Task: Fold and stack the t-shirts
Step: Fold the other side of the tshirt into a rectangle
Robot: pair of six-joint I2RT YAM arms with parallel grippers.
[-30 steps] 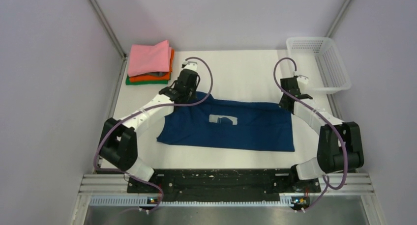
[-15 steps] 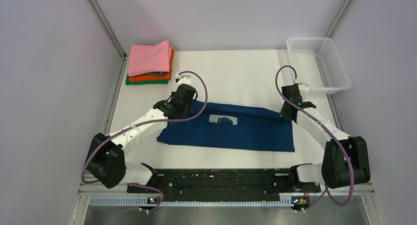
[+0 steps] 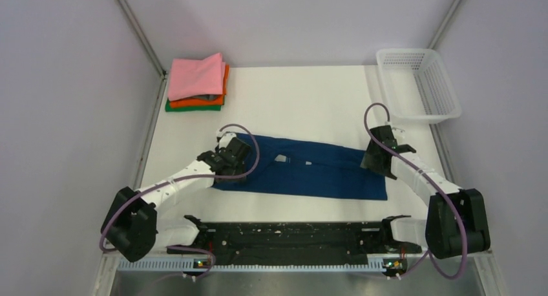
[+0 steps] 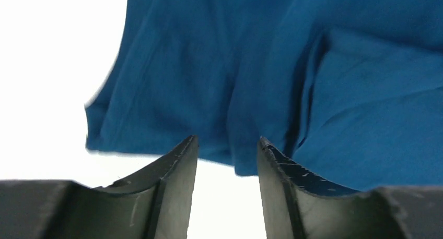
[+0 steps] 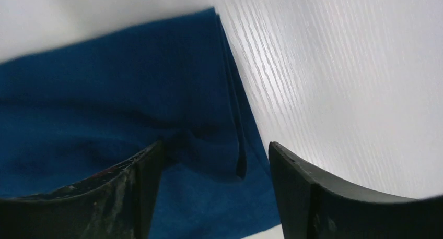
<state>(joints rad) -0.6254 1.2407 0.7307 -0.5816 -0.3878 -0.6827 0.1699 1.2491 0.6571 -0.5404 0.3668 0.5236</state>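
A: Starting at the left, how many shirts are you counting?

B: Four in all. Three are sitting folded in one stack at the far left corner of the surface (image 3: pixel 310 102). A pink shirt (image 3: pixel 196 76) is lying on top, an orange shirt (image 3: pixel 208 101) is peeking out under it, and a green shirt (image 3: pixel 173 106) is showing at the bottom.

A: And the fourth?

B: The navy shirt (image 3: pixel 310 173) is lying alone as one long band across the near half of the surface, well apart from the stack. A sliver of its white print (image 3: pixel 282 158) is showing near the middle.

A: What are the two arms doing?

B: Each is reaching to one end of that band. The left claw (image 3: pixel 240 157) is hanging at the shirt's left end. In its wrist view the two fingers (image 4: pixel 175 168) are standing apart, with bare surface and the cloth's rumpled edge showing in the gap. It is gripping nothing.

A: And the other one?

B: The right claw (image 3: pixel 373 161) is sitting at the shirt's right end. Its fingers (image 5: pixel 138 189) are spreading wider, straddling a folded edge of the cloth without pinching it, so it too is holding nothing.

A: Anything further right?

B: One white mesh basket (image 3: pixel 406 58) is resting at the far right corner, well apart from all four shirts.
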